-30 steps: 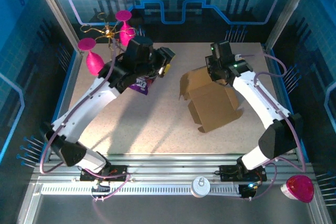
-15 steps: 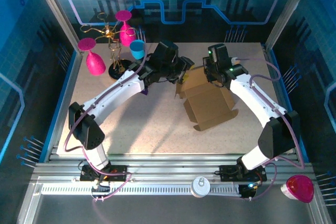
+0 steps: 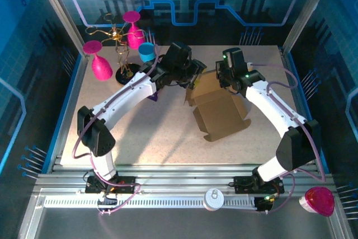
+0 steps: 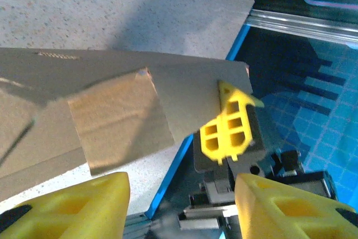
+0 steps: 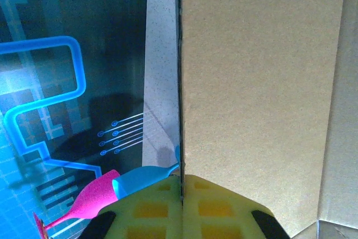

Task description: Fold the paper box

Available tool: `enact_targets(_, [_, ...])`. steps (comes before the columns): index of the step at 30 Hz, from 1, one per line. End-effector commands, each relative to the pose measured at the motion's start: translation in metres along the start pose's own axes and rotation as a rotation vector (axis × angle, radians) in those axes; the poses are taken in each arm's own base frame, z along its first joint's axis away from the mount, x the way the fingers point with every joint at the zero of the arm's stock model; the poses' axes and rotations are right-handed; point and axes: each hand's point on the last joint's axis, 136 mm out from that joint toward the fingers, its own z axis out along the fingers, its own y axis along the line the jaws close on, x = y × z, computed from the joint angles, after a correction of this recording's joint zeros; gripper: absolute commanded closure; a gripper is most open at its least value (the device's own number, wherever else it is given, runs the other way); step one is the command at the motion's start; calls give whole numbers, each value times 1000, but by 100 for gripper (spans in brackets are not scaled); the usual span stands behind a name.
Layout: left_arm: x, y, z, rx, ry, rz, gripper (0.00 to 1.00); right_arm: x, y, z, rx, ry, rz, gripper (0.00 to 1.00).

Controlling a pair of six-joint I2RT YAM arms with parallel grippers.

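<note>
Cardboard corner reached by the left gripper – a two-handed fold is being set up.

From above, the paper box is seen resting half-formed on the table; a second ago the left arm was drawn back well to the box's left, and it has since been swung across to the box's far-left corner, while the box itself has been nudged slightly leftward. At the box's far edge the right gripper is kept clenched. In the left wrist view the left gripper is held released, nothing between its jaws, just short of a raised flap of the paper box, whose far edge is pinched by the right gripper. In the right wrist view the right gripper is closed on the edge of a panel of the paper box – so the flap is judged ready to be taken next.
</note>
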Motion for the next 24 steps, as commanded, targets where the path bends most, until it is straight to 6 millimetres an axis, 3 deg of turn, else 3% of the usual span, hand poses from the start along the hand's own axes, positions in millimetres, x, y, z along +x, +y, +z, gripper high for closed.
enact_targets(1, [-12, -2, 0, -21, -36, 28, 45, -2, 8, -9, -37, 7, 34, 100])
enact_targets(15, [-14, 3, 20, -54, -19, 34, 48, 4, 6, -12, -50, 37, 52, 100])
enact_targets(24, [-17, 9, 23, -74, -26, 28, 70, 7, 6, -17, -65, 47, 63, 100])
